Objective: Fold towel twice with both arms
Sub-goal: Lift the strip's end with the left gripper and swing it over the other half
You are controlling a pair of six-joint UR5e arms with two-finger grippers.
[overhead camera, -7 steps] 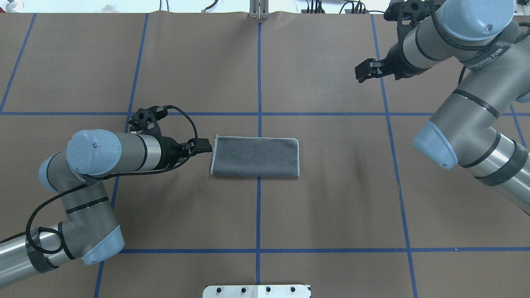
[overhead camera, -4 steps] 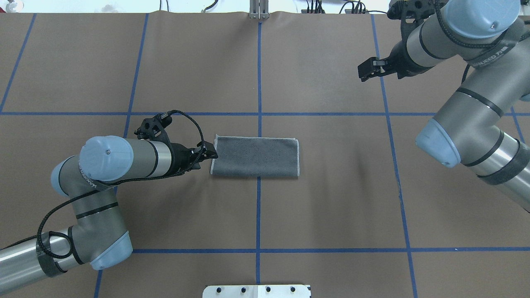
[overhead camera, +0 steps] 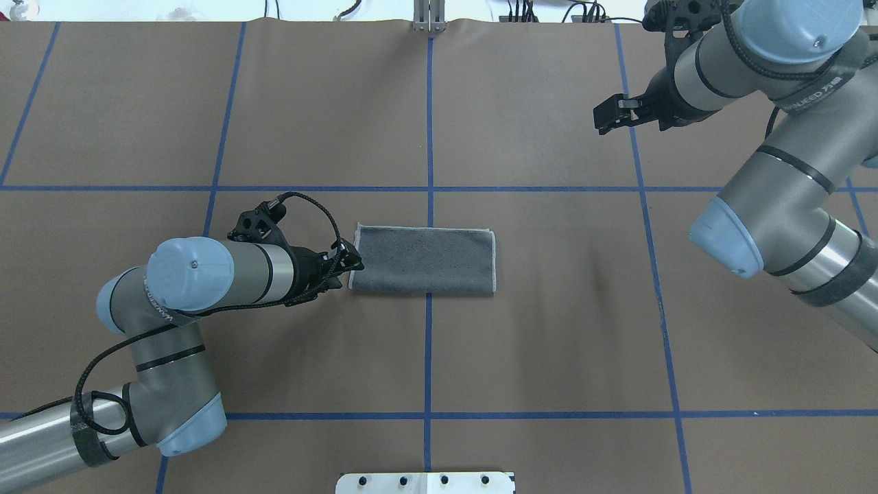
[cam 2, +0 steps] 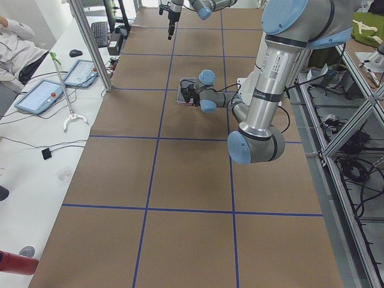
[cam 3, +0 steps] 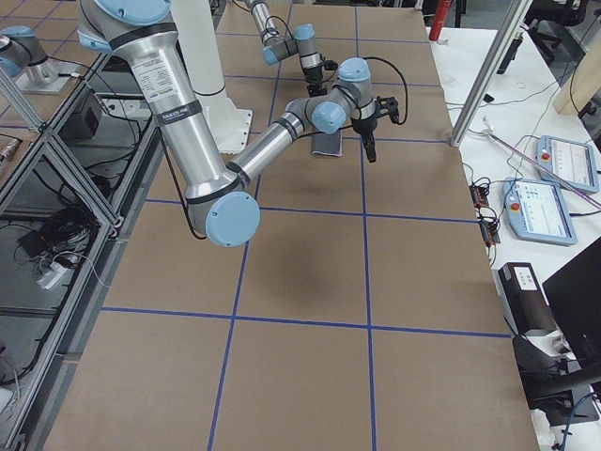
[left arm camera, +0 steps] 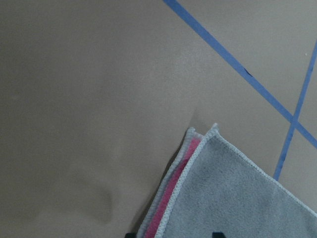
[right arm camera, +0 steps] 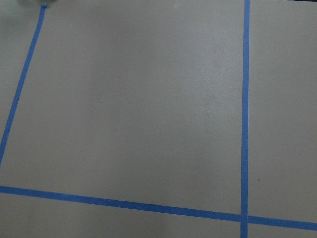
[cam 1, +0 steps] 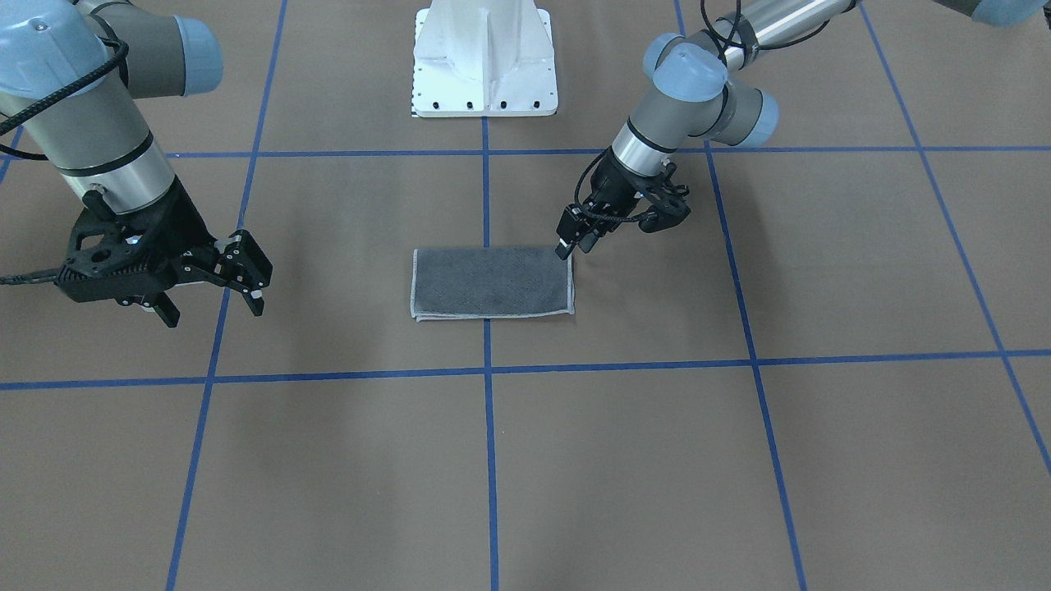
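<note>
- Towel [overhead camera: 425, 259] lies flat at mid-table [overhead camera: 549, 329], folded once into a rectangle, dark grey face up, light border on three sides, straddling the centre blue tape line [overhead camera: 428, 357]
- Left wrist view: the corner layers sit slightly offset, with the pink inner face [left arm camera: 171, 198] peeping between two grey edges
- Left gripper [overhead camera: 354, 261] is at the towel's short edge on the robot's left, toward the robot-side corner in the front view; its fingertips [left arm camera: 216, 233] show apart at the frame bottom with the towel edge between them, nothing pinched as far as I can tell
- Right gripper [cam 1: 259, 289] has its fingers spread and empty, over bare table, well apart from the towel
- Handling (judgement): light, limp terry, grippy rather than slick, not fragile; it will sag, and the stacked layers may separate
- Hold (judgement): pinch both layers at a short-edge corner; the edge's other corner wants support too, else the second fold skews
</note>
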